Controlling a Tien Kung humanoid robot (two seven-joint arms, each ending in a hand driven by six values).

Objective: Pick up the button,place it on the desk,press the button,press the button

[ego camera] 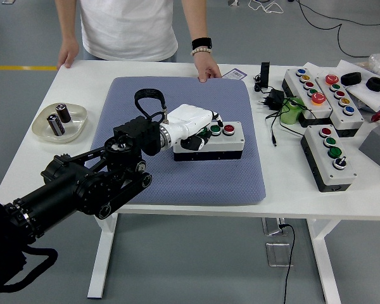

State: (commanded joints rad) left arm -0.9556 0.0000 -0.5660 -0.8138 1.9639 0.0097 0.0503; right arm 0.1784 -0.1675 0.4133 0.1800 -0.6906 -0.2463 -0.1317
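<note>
Since the button box (209,142) already lies on the blue mat (177,171) mid-table, placing looks done and pressing is underway: the left hand (193,126) rests on its left end, fingers curled down beside the green button (215,131), contact unclear.

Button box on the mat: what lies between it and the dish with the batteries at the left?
In the head view, the left hand and its black forearm cross the blue mat between the button box and the dish.
</note>
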